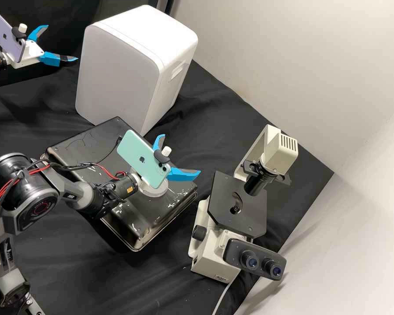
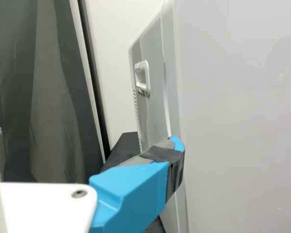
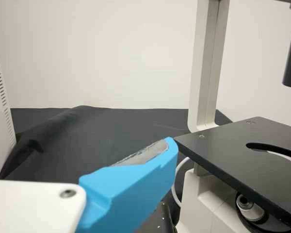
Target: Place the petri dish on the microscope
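The beige microscope [image 1: 211, 251] stands at the right of the bench, its black stage [image 1: 225, 188] bare with a hole in the middle. My right gripper [image 1: 181, 154] hovers open and empty over the near right corner of a black tray [image 1: 74, 148], pointing toward the stage a short way off. In the right wrist view one of its blue fingers [image 3: 136, 179] lies just short of the stage [image 3: 242, 155] edge. My left gripper [image 1: 61, 42] hangs open and empty at the far left, beside the white box; one of its fingers [image 2: 136, 194] nearly touches the box wall.
A tall white box [image 1: 131, 61] with a recessed handle [image 2: 141, 77] stands at the back behind the tray. The black cloth-covered bench ends at a white wall [image 1: 293, 65] on the right. The microscope's eyepieces [image 1: 260, 262] face the front edge.
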`<control>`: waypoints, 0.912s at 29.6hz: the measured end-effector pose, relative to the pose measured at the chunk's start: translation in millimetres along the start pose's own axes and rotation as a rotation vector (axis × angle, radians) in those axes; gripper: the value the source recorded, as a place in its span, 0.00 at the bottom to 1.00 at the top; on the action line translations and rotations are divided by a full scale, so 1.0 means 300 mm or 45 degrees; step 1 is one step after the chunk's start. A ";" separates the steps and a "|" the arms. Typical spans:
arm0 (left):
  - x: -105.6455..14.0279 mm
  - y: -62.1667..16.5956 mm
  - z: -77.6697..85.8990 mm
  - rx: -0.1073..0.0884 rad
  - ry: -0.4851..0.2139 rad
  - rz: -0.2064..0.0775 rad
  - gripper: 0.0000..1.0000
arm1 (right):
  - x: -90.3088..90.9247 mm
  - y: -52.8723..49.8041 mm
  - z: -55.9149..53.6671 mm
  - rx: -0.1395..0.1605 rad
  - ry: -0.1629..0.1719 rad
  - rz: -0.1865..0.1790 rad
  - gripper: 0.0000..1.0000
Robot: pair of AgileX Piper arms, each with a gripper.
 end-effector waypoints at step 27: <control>-0.115 0.009 0.149 0.045 -0.283 0.060 1.00 | 0.000 0.000 0.000 0.000 0.000 0.000 1.00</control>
